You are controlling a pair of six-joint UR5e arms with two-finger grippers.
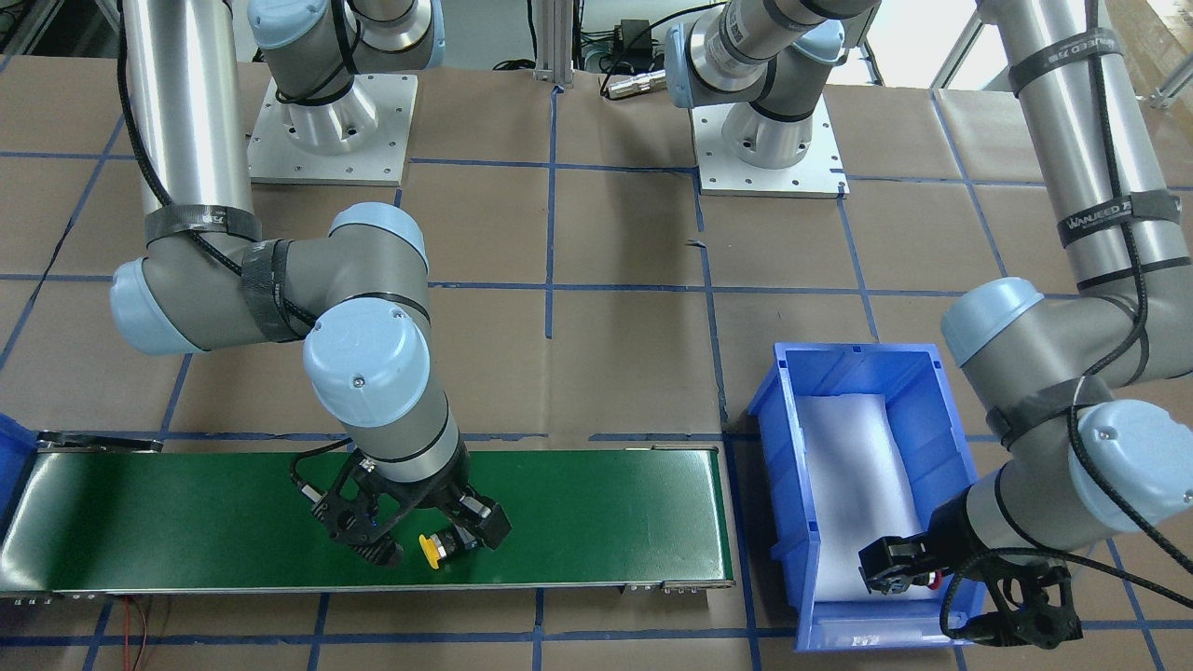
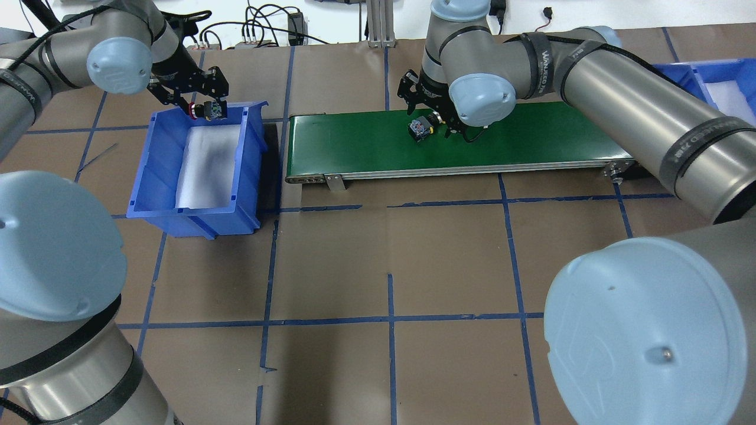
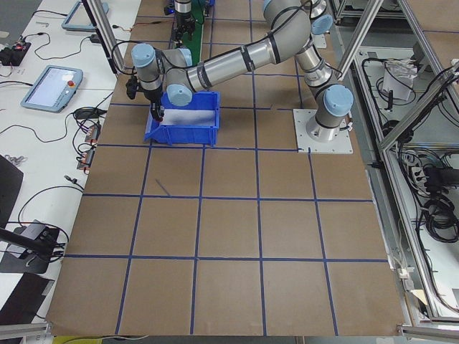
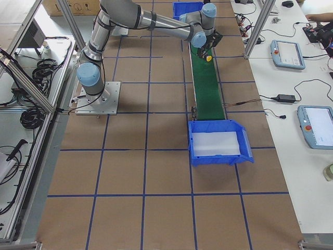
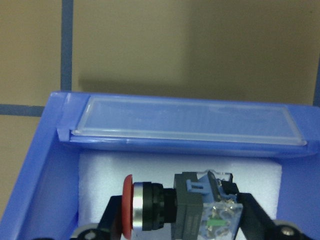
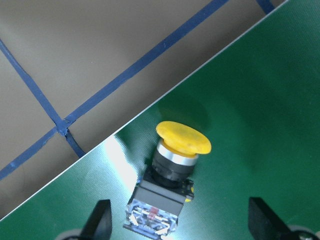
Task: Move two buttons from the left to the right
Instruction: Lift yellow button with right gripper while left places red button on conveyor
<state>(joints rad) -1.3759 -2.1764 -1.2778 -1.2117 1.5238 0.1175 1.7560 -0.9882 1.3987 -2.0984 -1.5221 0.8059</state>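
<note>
My left fingers (image 5: 111, 219) are pinching the red-capped button (image 5: 165, 207), held sideways over the white foam (image 5: 100, 170) just inside one end wall of the blue bin (image 5: 45, 165). My right fingers (image 6: 262, 220) are spread either side of the yellow-capped button (image 6: 172, 170) (neither touches it), which lies on its side on the green belt (image 6: 260, 75).

Bright, even overhead light. White glare streaks the green conveyor belt (image 6: 250, 90); the left wrist view is soft.

Brown table (image 2: 331, 265) — blue tape grid (image 2: 391, 319)
</note>
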